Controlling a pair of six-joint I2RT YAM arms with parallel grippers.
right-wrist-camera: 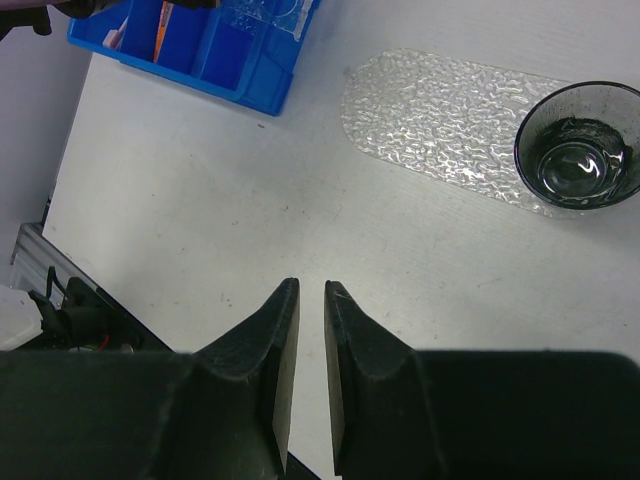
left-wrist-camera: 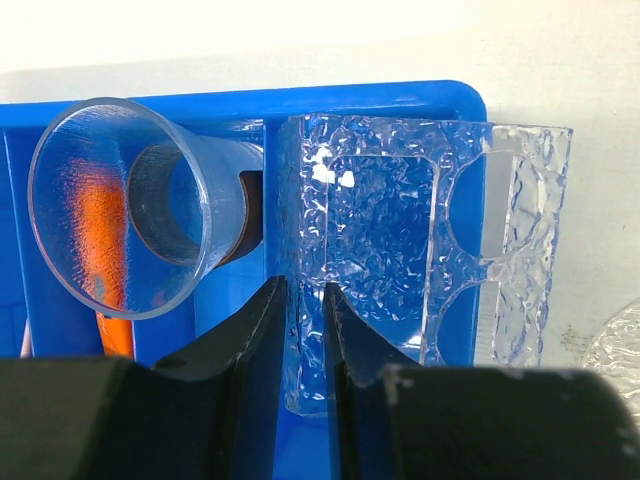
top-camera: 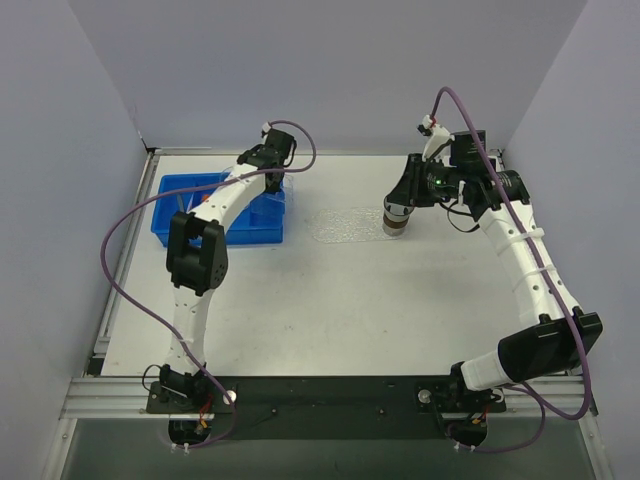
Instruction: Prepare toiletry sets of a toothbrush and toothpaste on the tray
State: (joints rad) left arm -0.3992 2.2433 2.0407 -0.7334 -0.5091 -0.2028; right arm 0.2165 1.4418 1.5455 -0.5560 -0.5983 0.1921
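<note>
**Layout, top view.** Blue bin (top-camera: 170, 215) sits at the far-left corner of the table (top-camera: 330, 310). The tray (top-camera: 345, 225) lies flat near the middle of the far edge, long axis running left to right, apart from the bin. A dark cup (top-camera: 397, 222) stands upright on the tray's right end.

**Left arm.** It reaches over the bin, with the left gripper (top-camera: 272, 172) above the bin's right end. In the left wrist view the left gripper (left-wrist-camera: 305, 290) has its jaws clamped on the left edge of a clear textured panel (left-wrist-camera: 380, 260). The plastic fills the gap between them. The panel stands upright at the right end of the bin and has two rounded cut-outs along its right side. That side extends past the bin wall (left-wrist-camera: 380, 95).

**Bin contents, left wrist view.** A clear cup (left-wrist-camera: 115, 205) stands upright just left of the panel, mouth toward the camera. The orange toothpaste (left-wrist-camera: 118, 335) lies in the compartment behind the cup and is partly seen through it. I cannot pick out the toothbrush with certainty in any view.

**Right arm.** In the right wrist view the right gripper (right-wrist-camera: 312, 287) hangs over bare table. Its jaws are a narrow slit apart, with nothing between them. The tray (right-wrist-camera: 430, 110) and dark cup (right-wrist-camera: 578, 150) lie beyond the fingertips, well apart from them. The bin (right-wrist-camera: 240, 70) shows at the top of this view, with the orange tube (right-wrist-camera: 165, 28) and the panel (right-wrist-camera: 262, 15) inside it.
</note>
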